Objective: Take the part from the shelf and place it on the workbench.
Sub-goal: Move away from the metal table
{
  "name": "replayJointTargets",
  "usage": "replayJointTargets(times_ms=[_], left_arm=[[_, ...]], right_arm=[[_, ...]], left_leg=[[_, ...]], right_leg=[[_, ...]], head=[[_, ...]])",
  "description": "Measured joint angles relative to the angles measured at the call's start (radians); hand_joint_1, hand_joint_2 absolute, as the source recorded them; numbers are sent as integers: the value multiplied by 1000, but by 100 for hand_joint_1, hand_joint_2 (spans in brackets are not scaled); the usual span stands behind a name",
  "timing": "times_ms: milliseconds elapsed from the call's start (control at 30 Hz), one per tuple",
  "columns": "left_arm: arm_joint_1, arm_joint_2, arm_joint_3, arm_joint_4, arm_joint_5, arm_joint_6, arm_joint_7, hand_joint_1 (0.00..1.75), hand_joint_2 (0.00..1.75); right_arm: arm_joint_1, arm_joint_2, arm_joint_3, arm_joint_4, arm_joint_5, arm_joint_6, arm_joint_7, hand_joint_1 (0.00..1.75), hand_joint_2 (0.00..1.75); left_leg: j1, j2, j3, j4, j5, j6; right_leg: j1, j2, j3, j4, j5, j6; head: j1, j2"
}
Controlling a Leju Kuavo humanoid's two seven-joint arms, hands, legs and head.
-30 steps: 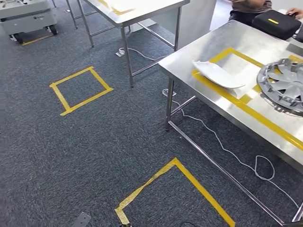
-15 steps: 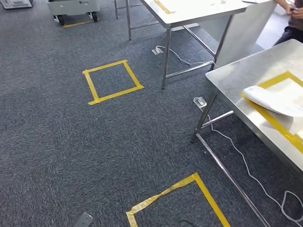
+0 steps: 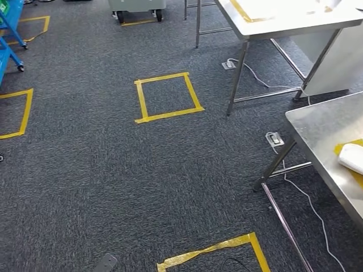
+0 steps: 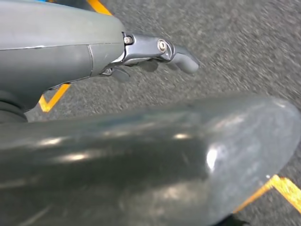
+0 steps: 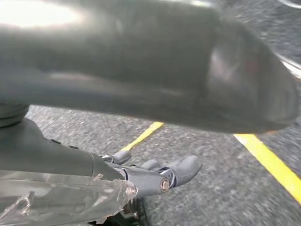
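At the bottom of the frame, a corner of yellow floor tape (image 3: 214, 249) lies just ahead of you. Both arms hang over the carpet. The left hand (image 4: 156, 52) has its fingers stretched out straight with nothing in them. The right hand (image 5: 156, 176) is likewise released and empty.

At the right edge stands the steel workbench (image 3: 316, 127). A white moulded piece (image 3: 351, 157) rests on its yellow-taped zone, and a thin cable (image 3: 308, 198) trails on the floor beneath it. At mid-frame lies a complete taped square (image 3: 169, 115), with another taped outline (image 3: 26, 110) at the left edge. Further back, a second table (image 3: 274, 22) fills the upper right and a grey cart (image 3: 136, 7) sits at the top centre.

In the upper left corner a blue rack (image 3: 5, 11) juts into the frame. I judge this to be the shelf holding the part you want, though its load cannot be made out from here.

The step in hand looks like the approach to that shelf. Face the upper left so the rack comes to the centre of the frame. Use the taped squares as standing marks, and stay well away from the workbench leg and the cable. Keep both hands slack and low until the shelf is squarely in front of you, then lift the arm nearer the part.
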Motion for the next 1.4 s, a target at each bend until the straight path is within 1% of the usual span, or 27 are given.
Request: replayJointTargets(times_ms=[33,67,133,167,233,300,367,433,500,533,567,600,700,733,800,833,900,967,1000,1033,1100,1167,1233,1267,1300,1333,1400], left_arm=[[1,1,-1,0,-4,0,2,0,0],[1,2,-2,0,-7,0,4,0,0],[1,4,-2,0,-10,1,6,0,0],[-1,4,-3,0,-10,1,7,0,0],[-5,3,-4,0,-15,2,8,0,0],[-4,2,-5,0,-23,4,9,0,0],[-3,4,-7,1,-31,9,10,0,0],[-6,6,-11,1,-42,16,12,0,0],[-8,7,-18,1,-51,21,13,0,0],[-7,7,-20,1,-55,22,13,0,0],[-7,8,-22,2,-58,24,15,0,0],[-6,8,-23,2,-61,26,16,0,0],[-6,9,-27,2,-73,32,19,0,0],[-6,9,-28,2,-77,34,21,0,0],[-4,10,-29,2,-83,38,24,0,0],[-2,10,-29,3,-87,40,25,0,0],[0,10,-31,5,-91,42,28,0,0],[-2,9,-36,5,-93,42,29,0,0],[-4,9,-39,5,-94,42,29,0,0],[-4,9,-41,5,-96,42,28,0,0],[-3,10,-45,5,-101,42,28,0,0],[-4,13,-46,5,-108,42,29,0,0],[-9,14,-47,5,-112,42,28,0,0],[-11,14,-48,5,-113,42,28,0,0],[-11,14,-49,5,-113,42,28,0,0],[-7,14,-50,5,-113,41,28,0,0],[0,17,-50,5,-113,40,26,0,0]], right_arm=[[-2,0,0,0,0,0,0,0,0],[-4,0,0,0,0,0,0,0,0],[-5,0,0,0,0,0,0,0,0],[-5,-1,0,0,0,0,0,0,0],[-4,-2,0,0,0,0,0,0,0],[-4,-3,0,0,0,0,0,0,0],[-5,-3,0,0,0,0,0,0,0],[-3,-3,0,1,-1,0,0,0,0],[0,-3,0,2,-1,0,-1,0,0],[0,-4,0,2,-1,0,-1,0,0],[-1,-4,0,2,-1,0,-1,0,0],[-2,-4,0,2,-1,0,-1,0,0],[-7,-4,0,2,-1,0,-1,0,0],[-9,-4,0,2,-1,0,-1,0,0],[-13,-4,0,2,-1,1,-1,0,0],[-15,-4,0,2,-1,2,-1,0,0],[-16,-4,0,2,-2,3,-1,0,0],[-12,-4,-1,2,-2,3,-2,0,0],[-11,-4,-1,2,-2,3,-2,0,0],[-10,-4,-1,2,-2,3,-2,0,0],[-11,-4,-1,2,-2,3,-2,0,0],[-11,-4,-1,2,-2,3,-1,0,0],[-11,-4,-1,2,-2,4,-1,0,0],[-12,-4,-1,2,-3,4,-1,0,0],[-14,-4,-1,2,-3,4,-1,0,0],[-16,-4,-1,2,-3,4,-1,0,0],[-17,-4,-1,2,-3,6,0,0,0]], left_leg=[[0,1,-16,7,4,-2],[1,3,-18,-15,29,-4],[2,32,18,-128,115,-10],[1,52,37,-185,141,-10],[-3,77,51,-238,170,0],[-6,59,48,-240,186,18],[-5,38,43,-242,201,35],[-5,15,29,-242,216,48],[-8,-12,12,-242,230,51],[-9,-25,3,-241,237,51],[-10,-39,-5,-241,244,49],[-10,-54,-14,-241,252,46],[-7,-92,-32,-242,275,32],[-6,-102,-35,-242,282,26],[-2,-123,-40,-247,297,11],[-1,-123,-45,-247,297,6],[-4,-79,-66,-208,244,-1],[-8,-20,-102,-96,144,-5],[-7,-7,-117,-34,112,-8],[-6,-2,-123,11,105,-11],[-5,8,-89,11,149,-15],[-6,46,12,-108,187,-14],[-10,90,109,-240,169,-2],[-10,96,133,-277,156,6],[-10,85,139,-293,146,17],[-8,72,142,-296,144,27],[-5,46,154,-297,143,39]], right_leg=[[-1,-11,2,0,-3,-1],[-2,-22,4,0,-5,0],[-5,-43,9,0,-7,6],[-5,-52,11,3,-8,12],[-2,-72,14,5,-8,25],[-4,-90,22,1,-6,37],[-10,-60,18,24,-38,49],[-12,-2,-12,126,-122,54],[-9,22,-45,253,-198,51],[-7,26,-46,281,-211,47],[-5,29,-27,269,-206,43],[-4,35,13,218,-187,38],[-3,92,151,19,-143,27],[-1,105,166,-8,-140,26],[4,95,159,-14,-129,18],[5,82,154,-19,-123,10],[4,52,143,-28,-104,-9],[6,20,126,-30,-86,-18],[7,2,116,-30,-79,-18],[7,-14,105,-30,-73,-18],[7,-45,85,-30,-64,-13],[7,-72,76,-29,-60,-5],[10,-99,75,-25,-62,6],[11,-111,79,-19,-59,14],[8,-120,84,-13,-55,22],[4,-115,88,-6,-52,31],[-8,-56,68,41,-66,45]], head=[[-1,0],[-1,0],[-1,0],[-2,0],[-3,0],[-2,0],[-2,0],[-1,0],[-1,0],[-1,0],[-1,0],[-1,0],[-2,0],[-2,0],[-3,0],[-4,0],[-9,0],[-14,0],[-15,0],[-15,0],[-15,0],[-16,0],[-16,0],[-16,0],[-16,0],[-14,0],[-14,0]])
